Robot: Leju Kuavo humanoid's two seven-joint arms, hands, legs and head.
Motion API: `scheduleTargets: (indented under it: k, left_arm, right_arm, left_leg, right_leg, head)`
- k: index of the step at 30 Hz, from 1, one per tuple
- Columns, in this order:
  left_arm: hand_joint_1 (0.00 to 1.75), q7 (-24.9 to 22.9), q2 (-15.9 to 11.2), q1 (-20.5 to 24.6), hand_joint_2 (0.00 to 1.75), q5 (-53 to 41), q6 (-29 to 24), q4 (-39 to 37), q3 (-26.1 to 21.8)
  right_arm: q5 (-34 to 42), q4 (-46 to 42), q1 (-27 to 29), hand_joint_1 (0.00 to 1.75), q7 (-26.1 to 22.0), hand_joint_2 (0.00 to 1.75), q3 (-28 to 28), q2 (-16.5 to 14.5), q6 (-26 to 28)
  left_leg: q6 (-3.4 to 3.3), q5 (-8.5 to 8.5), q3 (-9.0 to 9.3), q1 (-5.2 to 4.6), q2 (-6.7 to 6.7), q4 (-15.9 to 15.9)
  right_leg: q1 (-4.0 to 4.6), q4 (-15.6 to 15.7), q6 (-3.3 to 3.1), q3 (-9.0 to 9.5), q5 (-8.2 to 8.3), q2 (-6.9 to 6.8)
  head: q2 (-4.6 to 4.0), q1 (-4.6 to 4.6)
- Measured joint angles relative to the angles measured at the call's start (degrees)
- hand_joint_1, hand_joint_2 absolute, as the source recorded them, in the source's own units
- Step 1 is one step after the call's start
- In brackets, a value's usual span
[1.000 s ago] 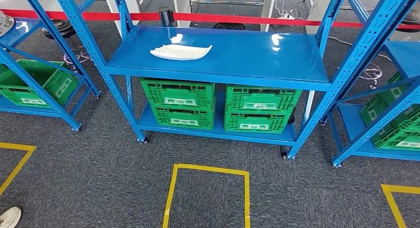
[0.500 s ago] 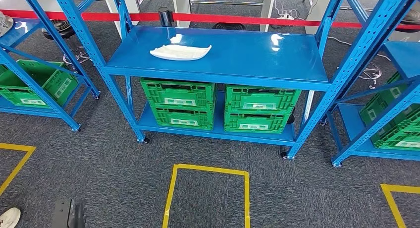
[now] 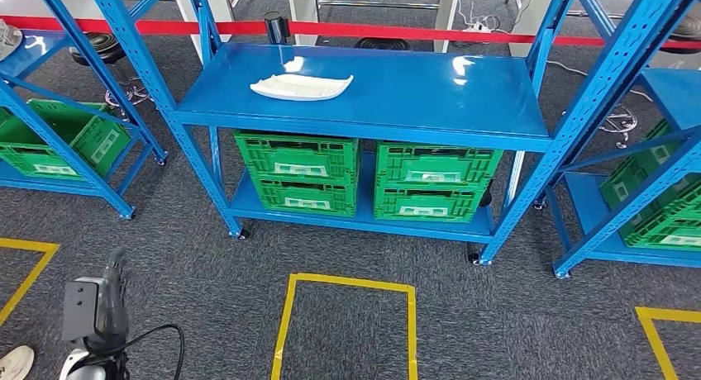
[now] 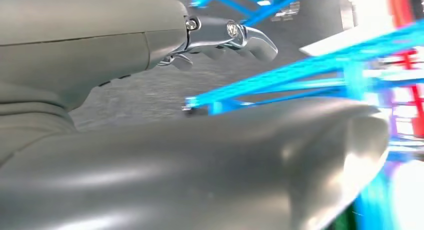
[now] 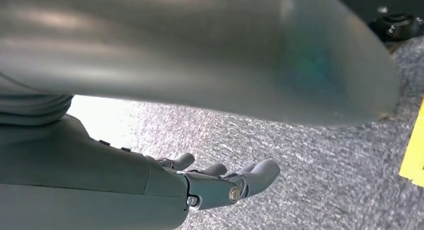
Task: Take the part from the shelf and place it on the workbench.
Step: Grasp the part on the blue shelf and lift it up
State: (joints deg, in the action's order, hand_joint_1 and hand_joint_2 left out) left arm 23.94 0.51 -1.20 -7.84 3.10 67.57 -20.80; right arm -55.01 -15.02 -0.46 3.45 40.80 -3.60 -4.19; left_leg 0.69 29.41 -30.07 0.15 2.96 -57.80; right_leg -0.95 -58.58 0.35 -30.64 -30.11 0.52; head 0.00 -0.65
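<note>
Now we see white part [image 3: 302,86] lying flat on blue shelf [image 3: 430,91], upper centre of frame. Left hand [image 3: 97,306] lower left, fingers [image 4: 235,37] released, grasping nothing. Right hand [image 5: 210,182] likewise empty.

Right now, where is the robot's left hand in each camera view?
Head view: left hand at lower left, over the grey carpet.
Left wrist view: close up, fingers toward the blue shelf.
Right wrist view: not in it.
Shared landmark: grey carpet.

Grey carpet floor [image 3: 207,297] — yellow tape squares [image 3: 347,314], red barrier tape [image 3: 397,31].
</note>
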Motion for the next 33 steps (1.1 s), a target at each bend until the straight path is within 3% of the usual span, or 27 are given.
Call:
scheduleTargets:
  k: [22, 27, 30, 32, 33]
  left_arm:
    - [0.0, 4.03, -3.91, -2.24, 0.0, 3.65, -6.68, 39.29, 26.58]
    - [0.0, 5.16, -4.88, -2.74, 0.0, 3.95, -9.69, 45.44, 30.95]
    - [0.0, 5.51, -5.26, -2.75, 0.0, 3.67, -11.05, 47.6, 32.2]
    - [0.0, 5.72, -5.37, -2.75, 0.0, 3.26, -11.53, 48.6, 32.77]
    - [0.0, 5.82, -5.39, -2.77, 0.0, 3.09, -11.75, 48.91, 33.02]
  right_arm:
    - [-11.44, 2.02, -2.0, 0.0, 0.33, 0.0, 7.41, -1.31, -1.09]
    - [-13.78, 2.37, -2.37, 0.0, 0.36, 0.0, 8.45, -1.57, -1.15]
    - [-14.36, 2.4, -2.65, 0.0, 0.37, 0.0, 8.9, -1.62, -1.14]
    - [-14.42, 2.41, -2.82, 0.0, 0.37, 0.0, 9.03, -1.61, -1.13]
    - [-14.43, 2.41, -2.85, 0.0, 0.38, 0.0, 9.09, -1.6, -1.12]
  left_leg:
    - [-0.18, 0.11, -0.12, -0.16, 0.0, -0.32]
    - [-0.74, 0.34, -0.4, -0.33, 0.0, -0.82]
    - [-1.55, 0.09, -0.19, -0.22, -0.07, -0.13]
    - [-2.17, -0.35, 0.38, 0.18, -0.27, 0.82]
    - [-2.36, -0.44, 0.55, 0.29, -0.41, 1.03]
  right_leg:
    - [-0.17, 0.06, 0.27, 0.0, 0.12, 0.0]
    - [-0.33, 0.12, 0.87, 0.0, 0.17, 0.01]
    - [-0.31, 0.28, 1.51, 0.12, 0.11, -0.04]
    - [-0.15, -2.47, 1.7, -1.14, -1.39, -0.14]
    - [-0.16, -5.81, 1.72, -2.88, -2.91, -0.17]
  head:
    - [0.0, -0.01]
    - [0.0, -0.01]
    - [0.0, 0.02]
    - [0.0, 0.24]
    - [0.0, 0.38]
